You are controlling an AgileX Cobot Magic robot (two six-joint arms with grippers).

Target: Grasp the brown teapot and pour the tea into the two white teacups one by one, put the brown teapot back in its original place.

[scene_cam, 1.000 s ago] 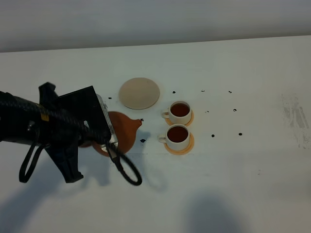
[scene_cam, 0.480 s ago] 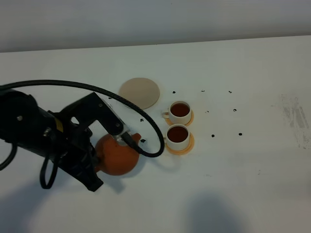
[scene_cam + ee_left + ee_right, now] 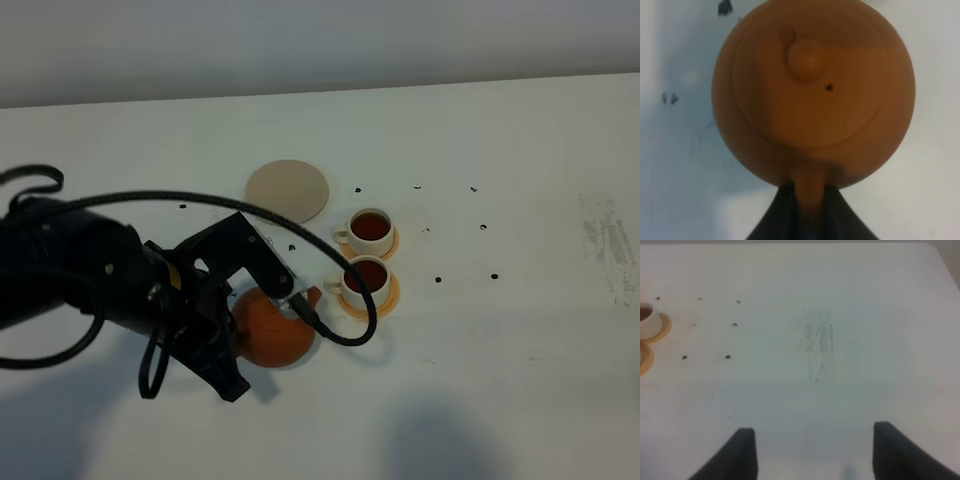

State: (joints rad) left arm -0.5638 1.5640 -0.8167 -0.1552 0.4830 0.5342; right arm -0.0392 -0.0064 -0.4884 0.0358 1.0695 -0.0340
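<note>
The brown teapot is in front of the beige round coaster, its spout reaching close to the nearer of the two white teacups. The farther teacup stands just behind it. Both cups hold dark tea. My left gripper is shut on the teapot's straight side handle. The left wrist view shows the teapot lid-on, with the handle pinched between the dark fingers. My right gripper is open over bare table, with one teacup at the picture's edge.
Each cup sits on a small orange coaster. Small dark specks dot the white table to the right of the cups. A faint scuffed patch lies ahead of the right gripper. The left arm's black cable loops over the teapot.
My left arm has carried the teapot toward the front of the table and then right, bringing its spout up to the nearer teacup. The cups and the beige coaster have not moved.
</note>
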